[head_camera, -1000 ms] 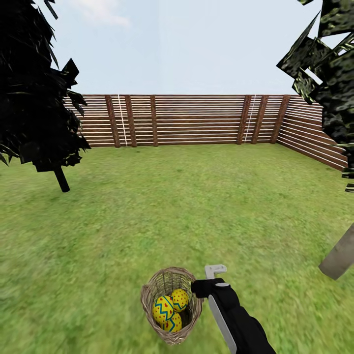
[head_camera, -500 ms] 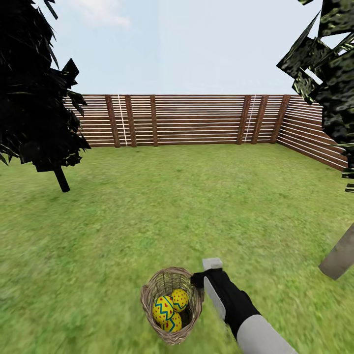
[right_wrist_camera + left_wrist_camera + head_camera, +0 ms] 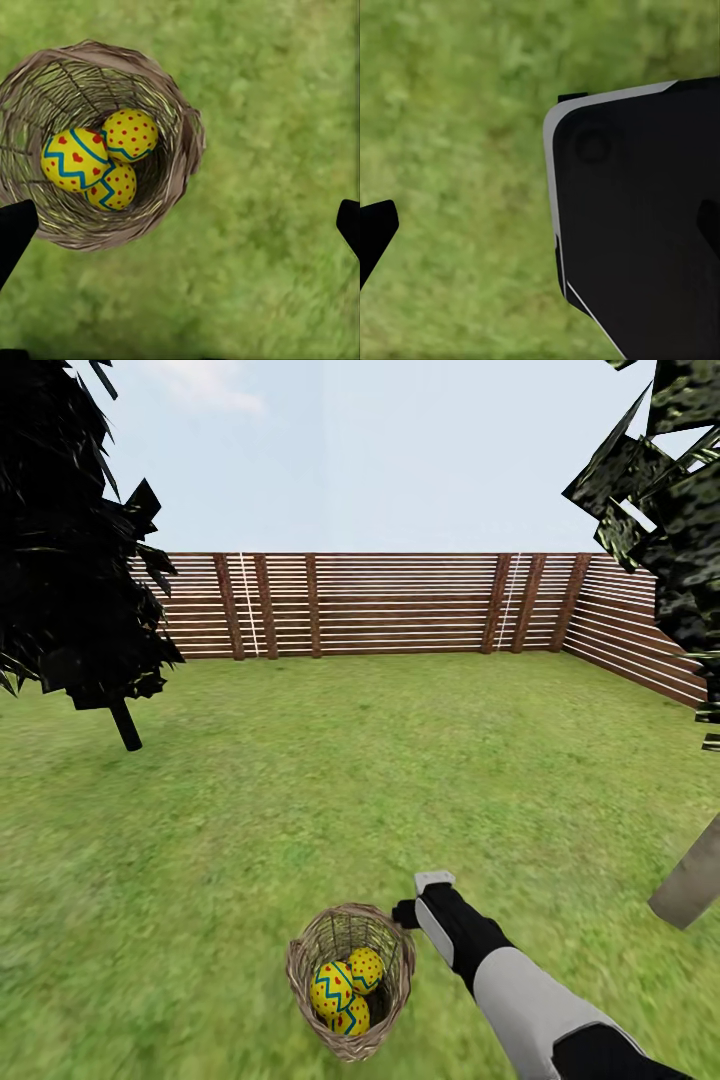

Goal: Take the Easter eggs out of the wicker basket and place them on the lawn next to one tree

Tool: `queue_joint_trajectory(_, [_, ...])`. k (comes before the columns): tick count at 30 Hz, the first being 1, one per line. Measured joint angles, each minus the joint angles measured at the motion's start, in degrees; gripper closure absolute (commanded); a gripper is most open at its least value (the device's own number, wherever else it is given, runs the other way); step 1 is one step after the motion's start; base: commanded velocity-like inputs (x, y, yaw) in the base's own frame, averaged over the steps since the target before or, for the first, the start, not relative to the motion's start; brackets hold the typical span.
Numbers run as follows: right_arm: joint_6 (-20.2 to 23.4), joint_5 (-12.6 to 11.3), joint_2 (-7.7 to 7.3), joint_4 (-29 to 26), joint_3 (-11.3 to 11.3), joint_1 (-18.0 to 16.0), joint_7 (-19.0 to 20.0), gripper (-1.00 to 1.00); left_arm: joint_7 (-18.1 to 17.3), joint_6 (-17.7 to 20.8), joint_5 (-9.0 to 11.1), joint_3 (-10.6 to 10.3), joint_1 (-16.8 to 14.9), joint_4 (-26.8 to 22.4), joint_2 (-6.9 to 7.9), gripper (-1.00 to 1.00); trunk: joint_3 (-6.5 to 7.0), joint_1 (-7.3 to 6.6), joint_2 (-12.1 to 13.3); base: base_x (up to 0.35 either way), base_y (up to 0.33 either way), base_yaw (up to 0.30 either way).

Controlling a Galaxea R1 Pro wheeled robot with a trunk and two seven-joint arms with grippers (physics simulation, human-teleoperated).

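The wicker basket (image 3: 395,972) stands on the lawn (image 3: 300,810) close in front of me, with three yellow Easter eggs (image 3: 345,988) lying in its bottom. In the right wrist view the basket (image 3: 176,154) holds the eggs (image 3: 73,159) (image 3: 131,133) (image 3: 112,187) packed together. My right gripper (image 3: 420,905) hovers just past the basket's right rim, above the grass. It (image 3: 180,225) is open and empty, and the basket sits toward one fingertip (image 3: 15,229). My left gripper (image 3: 540,229) is open over bare grass. The tree's pale grey trunk (image 3: 690,880) stands at the right.
A black-trunked tree (image 3: 125,725) with near-black foliage stands at the left. A brown slat fence (image 3: 400,605) closes the garden at the back and right. Speckled leaves (image 3: 670,490) hang over the upper right. A black, grey-edged robot part (image 3: 637,217) sits beside my left gripper.
My right arm has stretched forward, carrying the gripper away from the basket's right rim toward the far side. The white forearm now shows. Basket and eggs have not moved.
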Motion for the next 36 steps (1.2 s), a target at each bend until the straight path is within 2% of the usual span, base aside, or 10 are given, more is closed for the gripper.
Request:
queue_joint_trajectory(9, [-0.6, -0.4, 0.31, 0.5, 0.0, -0.9, 0.0, -1.00, 0.1, 0.0, 0.1, 0.0, 0.0, 0.0, 0.02, -1.00, 0.00, 0.00, 0.0, 0.000, 0.000, 0.000])
queue_joint_trajectory(18, [0.1, -1.1, 0.50, 0.6, 0.0, -3.2, -0.6, -1.00, -0.2, 0.1, 0.0, 0.0, -0.1, -0.1, -0.09, -1.00, 0.00, 0.00, 0.0, 0.000, 0.000, 0.000])
queue_joint_trajectory(22, [1.7, -1.1, 0.54, 0.6, 0.0, -3.8, -0.7, -1.00, -0.2, 0.2, 0.1, 0.0, -0.1, -0.1, -0.13, -1.00, 0.00, 0.00, 0.0, 0.000, 0.000, 0.000])
queue_joint_trajectory(36, [2.5, -0.7, 0.45, 0.5, 0.4, -3.9, 0.0, -1.00, -0.8, 0.5, -0.1, -0.1, -0.1, -0.1, -0.27, -1.00, 0.00, 0.00, 0.0, 0.000, 0.000, 0.000])
